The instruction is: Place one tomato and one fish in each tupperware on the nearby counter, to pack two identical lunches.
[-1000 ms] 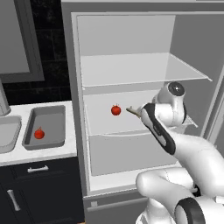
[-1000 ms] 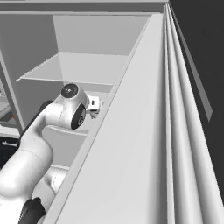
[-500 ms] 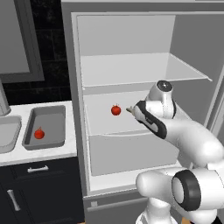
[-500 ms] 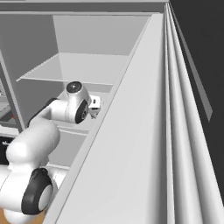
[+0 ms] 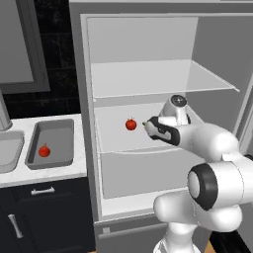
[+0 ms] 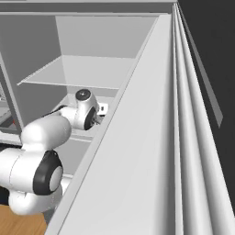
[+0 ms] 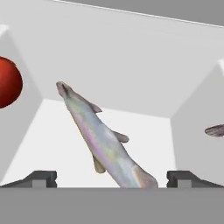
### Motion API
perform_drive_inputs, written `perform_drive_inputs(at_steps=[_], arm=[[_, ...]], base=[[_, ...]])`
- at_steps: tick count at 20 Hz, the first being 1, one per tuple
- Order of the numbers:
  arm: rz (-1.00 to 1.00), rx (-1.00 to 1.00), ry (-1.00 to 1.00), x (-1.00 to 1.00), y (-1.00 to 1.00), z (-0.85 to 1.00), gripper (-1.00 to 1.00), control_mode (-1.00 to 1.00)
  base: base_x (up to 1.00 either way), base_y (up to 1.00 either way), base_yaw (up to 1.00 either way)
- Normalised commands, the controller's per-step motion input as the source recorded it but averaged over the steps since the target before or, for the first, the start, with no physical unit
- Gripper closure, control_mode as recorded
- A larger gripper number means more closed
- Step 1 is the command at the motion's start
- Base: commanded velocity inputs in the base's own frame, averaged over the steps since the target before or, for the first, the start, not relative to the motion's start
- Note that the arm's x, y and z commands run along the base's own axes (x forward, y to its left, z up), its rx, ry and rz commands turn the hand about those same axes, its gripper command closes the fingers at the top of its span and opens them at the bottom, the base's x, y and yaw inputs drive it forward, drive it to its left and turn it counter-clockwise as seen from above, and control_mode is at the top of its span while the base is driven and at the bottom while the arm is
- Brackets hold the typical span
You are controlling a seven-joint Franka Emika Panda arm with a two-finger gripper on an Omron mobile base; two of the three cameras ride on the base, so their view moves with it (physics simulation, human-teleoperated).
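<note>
My gripper (image 5: 146, 124) is inside the open fridge, over the middle shelf and just right of a red tomato (image 5: 131, 124). In the hand view a pale silvery fish (image 7: 103, 142) lies slantwise on the shelf ahead. Its near end sits between my open fingertips (image 7: 40, 178), and nothing is gripped. The same tomato (image 7: 6, 83) shows at that view's left edge, and another fish (image 7: 215, 130) pokes in at the right. On the white counter (image 5: 49, 173) stand two tupperware. The darker one (image 5: 62, 129) holds a tomato (image 5: 44, 150), and the lighter one (image 5: 14, 148) lies at the far left.
The fridge's glass upper shelf (image 5: 158, 81) hangs above my hand. The open fridge door (image 6: 151, 151) runs close along the arm's right side. Dark cabinets with silver handles (image 5: 42, 190) sit under the counter.
The wrist and forearm have swung left and the elbow has risen. The fingertips stayed near the same spot beside the tomato, and the gripper stayed open.
</note>
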Motion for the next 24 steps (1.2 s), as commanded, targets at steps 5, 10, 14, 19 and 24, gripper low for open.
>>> perform_drive_inputs(at_steps=[5,10,14,19,24], arm=[[0.0,0.0,0.04,0.41,-0.02,-0.18,-1.0,-1.0],[0.0,0.0,0.04,0.29,0.0,-0.32,1.0,-1.0],[0.0,0.0,0.06,-0.01,-0.03,-0.92,1.0,-1.0],[0.0,0.0,-0.04,-0.26,-0.03,-0.46,1.0,-1.0],[0.0,0.0,-0.18,-1.0,0.0,-0.42,1.0,-1.0]], base=[[0.0,0.0,0.0],[0.0,0.0,0.0],[0.0,0.0,0.0],[0.0,0.0,0.0],[0.0,0.0,0.0]])
